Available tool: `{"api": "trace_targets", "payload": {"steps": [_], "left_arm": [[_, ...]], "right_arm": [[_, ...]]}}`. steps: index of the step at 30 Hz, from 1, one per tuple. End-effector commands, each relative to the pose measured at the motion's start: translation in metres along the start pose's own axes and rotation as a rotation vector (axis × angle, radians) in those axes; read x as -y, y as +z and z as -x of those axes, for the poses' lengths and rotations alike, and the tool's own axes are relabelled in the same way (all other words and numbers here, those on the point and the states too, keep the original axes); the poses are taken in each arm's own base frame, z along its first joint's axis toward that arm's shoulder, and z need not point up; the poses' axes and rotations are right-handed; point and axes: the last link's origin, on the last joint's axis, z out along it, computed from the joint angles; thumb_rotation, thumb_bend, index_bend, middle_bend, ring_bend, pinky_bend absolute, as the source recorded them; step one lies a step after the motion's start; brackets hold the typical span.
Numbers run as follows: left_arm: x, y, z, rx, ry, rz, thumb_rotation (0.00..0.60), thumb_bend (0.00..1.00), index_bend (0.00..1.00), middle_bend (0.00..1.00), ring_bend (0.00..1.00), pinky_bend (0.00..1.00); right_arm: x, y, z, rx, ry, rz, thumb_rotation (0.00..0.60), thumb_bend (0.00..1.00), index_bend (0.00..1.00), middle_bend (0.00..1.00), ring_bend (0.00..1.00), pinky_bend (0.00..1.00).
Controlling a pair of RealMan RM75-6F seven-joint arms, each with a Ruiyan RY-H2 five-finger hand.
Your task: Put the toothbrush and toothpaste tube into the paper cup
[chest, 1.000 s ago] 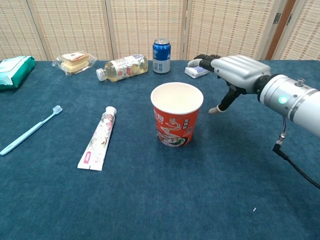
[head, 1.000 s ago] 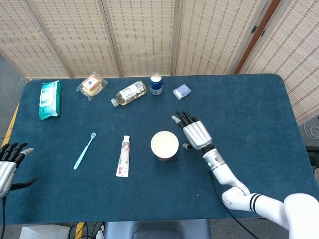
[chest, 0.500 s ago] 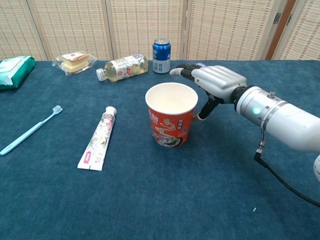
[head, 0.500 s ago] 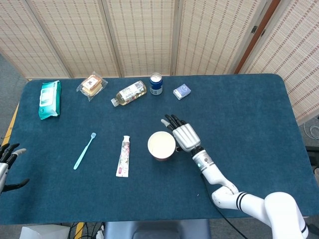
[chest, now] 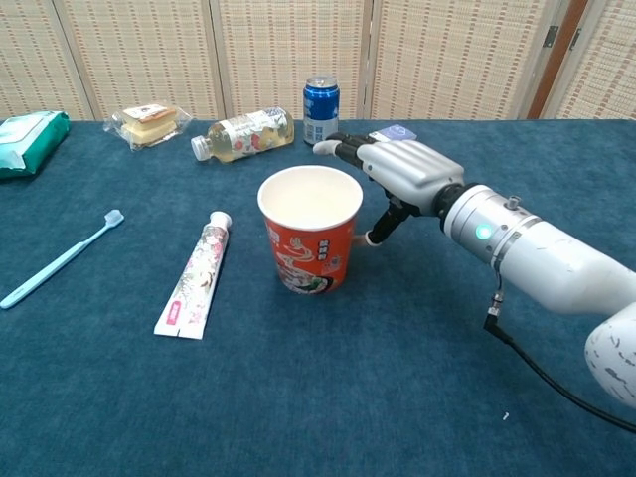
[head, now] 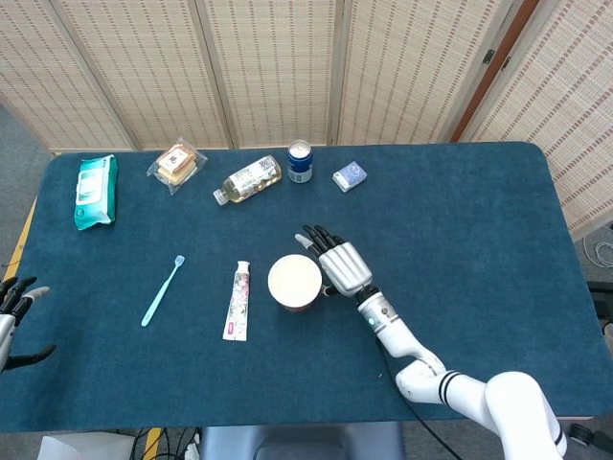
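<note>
1. The paper cup is found upright near the middle of the tabletop, mouth up and nothing seen inside it, so that both items can be dropped in from above.
2. The right robot hand is set against the cup's right side, fingers stretched along and past the far part of the rim and the thumb pointed down beside the wall. Nothing is gripped; the fingers are spread apart. Whether the thumb actually touches the wall cannot be told. The pose reads as a flat-sided push or a steadying contact, probably meant to bring the cup nearer to the items.
3. The toothpaste tube is laid flat just to the left of the cup, cap end pointing away from the robot, apart from the cup wall.
4. The toothbrush is laid flat further left, bristle end away from the robot, well apart from the tube.
5. The left robot hand is seen only at the left edge of the head view, fingers apart and holding nothing, near the tabletop's edge. It is judged to be the hand better placed for picking up the brush and tube.
6. Neither item is yet in the cup, so the task is judged to be at its start.
</note>
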Motion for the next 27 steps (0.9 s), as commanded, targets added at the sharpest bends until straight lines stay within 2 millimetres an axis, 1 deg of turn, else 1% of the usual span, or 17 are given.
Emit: {"api": "trace_targets", "payload": {"steps": [1, 7, 10, 14, 17, 20, 25, 27], "left_arm": [[0.000, 0.000, 0.000, 0.002, 0.001, -0.001, 0.600, 0.00, 0.20, 0.12, 0.07, 0.05], [0.001, -0.002, 0.001, 0.011, 0.002, -0.010, 0.600, 0.00, 0.20, 0.13, 0.07, 0.05], [0.001, -0.002, 0.001, 0.014, 0.003, -0.011, 0.600, 0.00, 0.20, 0.12, 0.07, 0.05], [0.000, -0.003, 0.001, 0.020, 0.010, -0.010, 0.600, 0.00, 0.20, 0.12, 0.07, 0.05], [-0.003, -0.003, 0.000, 0.021, 0.019, -0.002, 0.600, 0.00, 0.20, 0.12, 0.07, 0.05], [-0.008, -0.003, 0.000, 0.025, 0.020, 0.012, 0.600, 0.00, 0.20, 0.12, 0.07, 0.05], [-0.025, -0.001, 0.003, 0.091, -0.044, 0.067, 0.600, 0.00, 0.20, 0.12, 0.07, 0.05], [-0.032, 0.001, 0.004, 0.127, -0.072, 0.089, 0.600, 0.00, 0.20, 0.12, 0.07, 0.05]], "right_arm": [[0.004, 0.001, 0.001, -0.005, 0.010, -0.009, 0.600, 0.00, 0.00, 0.00, 0.00, 0.30], [0.012, 0.003, 0.004, -0.010, 0.039, -0.025, 0.600, 0.00, 0.00, 0.00, 0.00, 0.30], [0.013, 0.001, 0.002, -0.018, 0.033, -0.038, 0.600, 0.00, 0.00, 0.00, 0.00, 0.30], [0.009, -0.012, -0.011, -0.050, 0.013, -0.061, 0.600, 0.00, 0.00, 0.00, 0.00, 0.30], [0.005, -0.028, -0.028, -0.077, -0.013, -0.075, 0.600, 0.00, 0.00, 0.00, 0.00, 0.30], [-0.001, -0.049, -0.050, -0.097, -0.045, -0.079, 0.600, 0.00, 0.00, 0.00, 0.00, 0.30], [-0.005, -0.088, -0.093, -0.123, -0.104, -0.065, 0.600, 0.00, 0.00, 0.00, 0.00, 0.30], [-0.005, -0.102, -0.106, -0.125, -0.135, -0.060, 0.600, 0.00, 0.00, 0.00, 0.00, 0.30]]}}
